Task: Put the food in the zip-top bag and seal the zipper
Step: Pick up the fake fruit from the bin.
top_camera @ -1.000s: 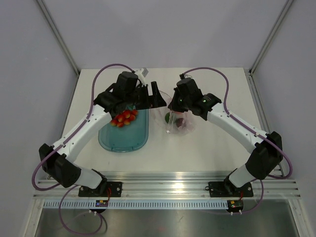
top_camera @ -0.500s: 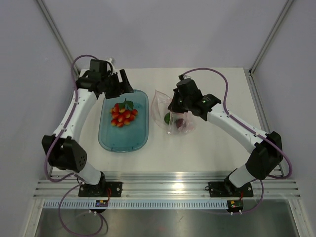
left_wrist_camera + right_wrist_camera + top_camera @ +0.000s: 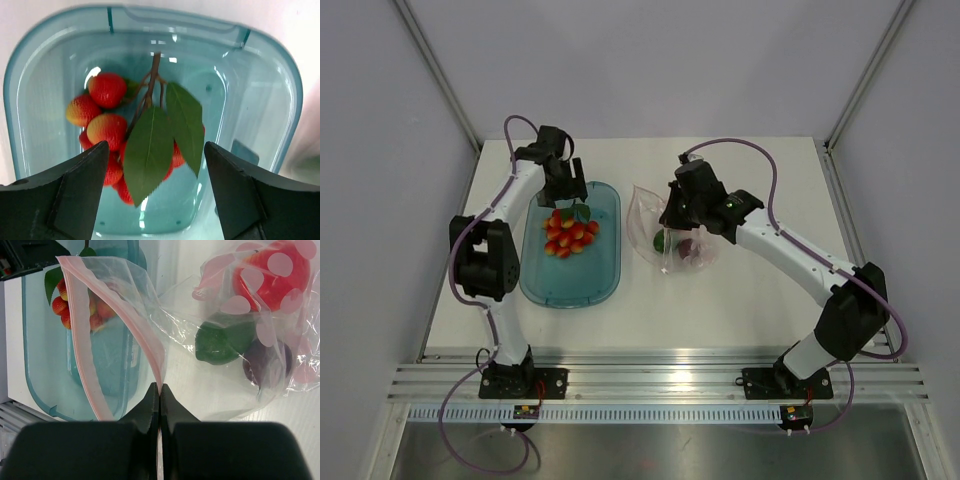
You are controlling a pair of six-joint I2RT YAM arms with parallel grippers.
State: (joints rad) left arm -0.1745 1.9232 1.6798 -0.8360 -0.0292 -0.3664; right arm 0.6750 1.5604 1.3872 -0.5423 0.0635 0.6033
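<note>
left claw [image 3: 155, 149] apart over food [image 3: 106, 90] in tray [image 3: 281, 102], right claw [image 3: 159, 390] clamped on zip-top bag [image 3: 112, 297]

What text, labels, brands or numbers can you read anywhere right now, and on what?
No readable text in any view.
Bag: no print, only the plain pink zipper.
Tray: no label or marking shows.
Base tags: coloured marks, too small to read.
</note>
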